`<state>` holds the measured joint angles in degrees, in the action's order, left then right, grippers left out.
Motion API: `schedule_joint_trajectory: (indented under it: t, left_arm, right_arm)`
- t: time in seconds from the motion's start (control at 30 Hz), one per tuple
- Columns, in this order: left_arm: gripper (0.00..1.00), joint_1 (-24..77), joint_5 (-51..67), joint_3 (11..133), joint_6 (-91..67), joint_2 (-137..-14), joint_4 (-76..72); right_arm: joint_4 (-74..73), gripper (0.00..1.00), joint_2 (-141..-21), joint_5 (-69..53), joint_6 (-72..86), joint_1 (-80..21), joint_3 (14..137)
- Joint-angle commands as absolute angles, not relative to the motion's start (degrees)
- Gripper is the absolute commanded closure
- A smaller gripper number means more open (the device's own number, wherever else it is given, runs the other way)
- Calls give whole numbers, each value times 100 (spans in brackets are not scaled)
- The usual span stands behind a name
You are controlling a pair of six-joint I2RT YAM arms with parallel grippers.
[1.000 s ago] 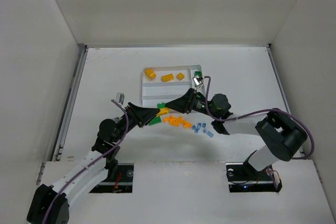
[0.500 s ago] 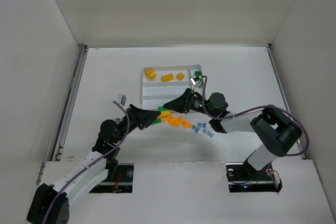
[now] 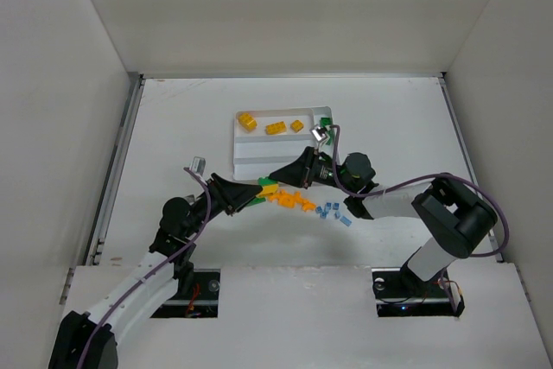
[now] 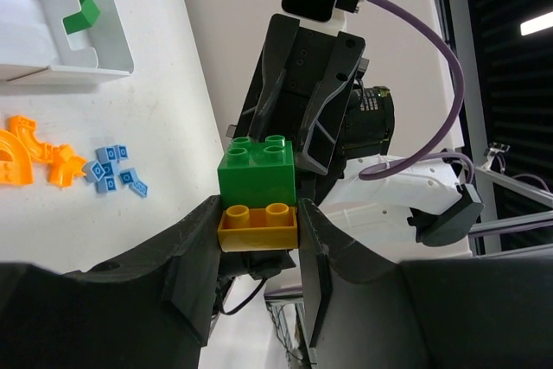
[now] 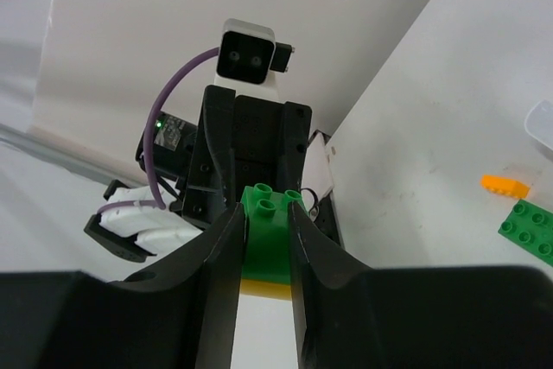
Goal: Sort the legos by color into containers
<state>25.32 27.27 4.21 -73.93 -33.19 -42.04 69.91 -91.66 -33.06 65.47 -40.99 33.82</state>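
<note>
A green lego (image 4: 256, 170) is stuck on a yellow lego (image 4: 257, 227), held in the air between both arms just in front of the tray. My left gripper (image 4: 257, 213) is shut on the yellow lego, one finger on each side. My right gripper (image 5: 263, 213) faces it and is shut on the green lego (image 5: 268, 231), with a strip of yellow (image 5: 263, 287) showing under it. From above, the joined pair (image 3: 267, 186) sits where the two grippers meet. The white tray of containers (image 3: 276, 153) holds yellow legos (image 3: 276, 128) in its far section and a green one (image 3: 325, 122) in the narrow side section.
Loose orange legos (image 3: 292, 200) and tiny pale blue ones (image 3: 333, 212) lie on the table in front of the tray, under the right arm. A green lego (image 3: 257, 200) lies beneath the left gripper. Two more, a green plate (image 5: 529, 226) and an orange piece (image 5: 505, 186), lie close together on the table.
My right gripper has slid a little toward the left one and its jaws have closed onto the green lego. The left gripper has kept its grip and barely moved.
</note>
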Motion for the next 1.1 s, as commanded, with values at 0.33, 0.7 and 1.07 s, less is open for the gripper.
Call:
schedule_joint_trajectory:
  t: [0.33,0.7,1.07]
  left_arm:
    - [87,2386,3120,422,-7075,-3208,-4474]
    - [87,2404,3419,483,-6741,-3234,-4474]
    - [87,2632,3428,387,-6671,-3199,-4474]
  right_arm:
    - [6900,38,-9070,-3638,6363,-4170,3480]
    - [6750,47,-8974,-4025,6390,-4285,3542]
    - [6847,64,-9035,-3999,6425,-4293,3516]
